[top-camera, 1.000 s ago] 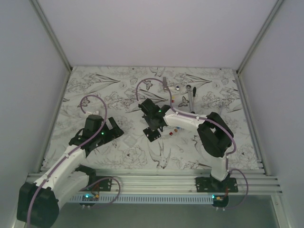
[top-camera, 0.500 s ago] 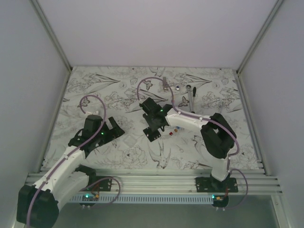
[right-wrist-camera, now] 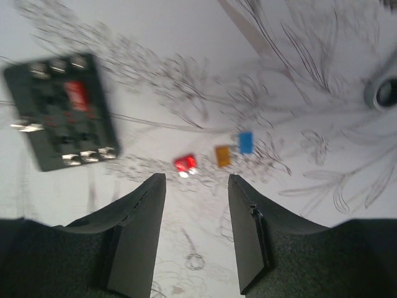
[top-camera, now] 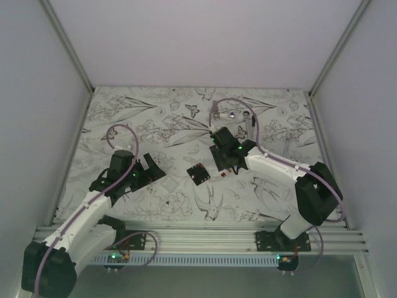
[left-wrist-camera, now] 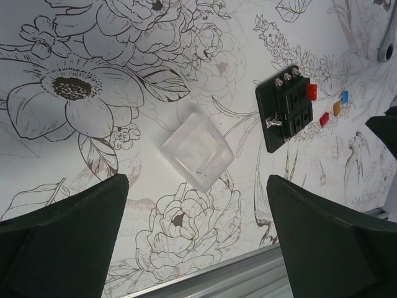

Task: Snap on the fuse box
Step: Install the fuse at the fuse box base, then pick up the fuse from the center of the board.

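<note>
The fuse box (top-camera: 197, 173) is a small black block lying flat on the flowered table, one red fuse (right-wrist-camera: 75, 95) seated in it. In the right wrist view the fuse box (right-wrist-camera: 59, 115) lies to the upper left, apart from my right gripper (right-wrist-camera: 195, 181), which is open with nothing between its fingers. From above, the right gripper (top-camera: 231, 165) hangs just right of the box. My left gripper (left-wrist-camera: 197, 181) is wide open and empty; a clear square cover (left-wrist-camera: 197, 152) lies just ahead of it, with the fuse box (left-wrist-camera: 286, 108) further right. The left gripper (top-camera: 155, 167) sits left of the box.
Loose fuses lie right of the box: red (right-wrist-camera: 185, 164), orange (right-wrist-camera: 222, 155), blue (right-wrist-camera: 245, 141). A silver ratchet wrench (top-camera: 249, 124) and small silver parts (top-camera: 215, 110) lie at the back. The table's front rail (left-wrist-camera: 236, 279) runs close behind the left gripper.
My right gripper has opened, let go of the fuse box and swung off to the right. The box now lies uncovered on the table. The left arm has barely moved.
</note>
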`<act>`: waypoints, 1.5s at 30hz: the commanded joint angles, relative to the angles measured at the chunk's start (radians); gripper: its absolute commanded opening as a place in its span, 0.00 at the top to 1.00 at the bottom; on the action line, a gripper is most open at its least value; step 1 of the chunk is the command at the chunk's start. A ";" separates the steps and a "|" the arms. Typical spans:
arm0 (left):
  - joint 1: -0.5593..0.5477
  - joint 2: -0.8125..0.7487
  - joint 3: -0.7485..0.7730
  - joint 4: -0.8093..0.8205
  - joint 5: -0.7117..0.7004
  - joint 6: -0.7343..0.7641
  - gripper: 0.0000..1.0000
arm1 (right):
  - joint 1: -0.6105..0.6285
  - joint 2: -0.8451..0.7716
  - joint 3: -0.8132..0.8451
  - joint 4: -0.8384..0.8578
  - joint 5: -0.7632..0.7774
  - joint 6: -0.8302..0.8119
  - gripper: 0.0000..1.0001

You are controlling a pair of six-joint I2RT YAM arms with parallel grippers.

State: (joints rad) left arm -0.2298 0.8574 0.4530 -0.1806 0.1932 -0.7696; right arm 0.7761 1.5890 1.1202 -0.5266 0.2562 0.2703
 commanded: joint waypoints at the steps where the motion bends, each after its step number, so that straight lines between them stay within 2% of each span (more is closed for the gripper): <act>1: -0.012 0.019 0.020 -0.007 0.029 -0.001 0.00 | -0.074 -0.009 -0.069 0.033 0.018 0.018 0.49; 10: -0.051 0.095 0.052 -0.004 0.004 0.007 0.00 | -0.164 0.057 -0.092 0.110 0.009 0.074 0.51; 20: -0.063 0.120 0.064 -0.003 -0.008 0.016 0.00 | -0.178 0.131 -0.088 0.126 0.002 0.174 0.53; 25: -0.065 0.126 0.067 -0.002 -0.011 0.016 0.00 | -0.180 0.120 -0.106 0.128 -0.008 0.219 0.51; 40: -0.069 0.116 0.061 -0.002 -0.014 0.012 0.00 | -0.170 0.163 -0.084 0.198 -0.128 0.191 0.57; 45: -0.074 0.118 0.061 -0.001 -0.012 0.010 0.00 | -0.146 0.149 -0.059 0.203 -0.102 0.142 0.56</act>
State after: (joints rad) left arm -0.2947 0.9768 0.5018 -0.1799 0.1852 -0.7662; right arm 0.6109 1.7386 1.0195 -0.3592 0.1539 0.4541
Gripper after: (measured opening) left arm 0.997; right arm 0.436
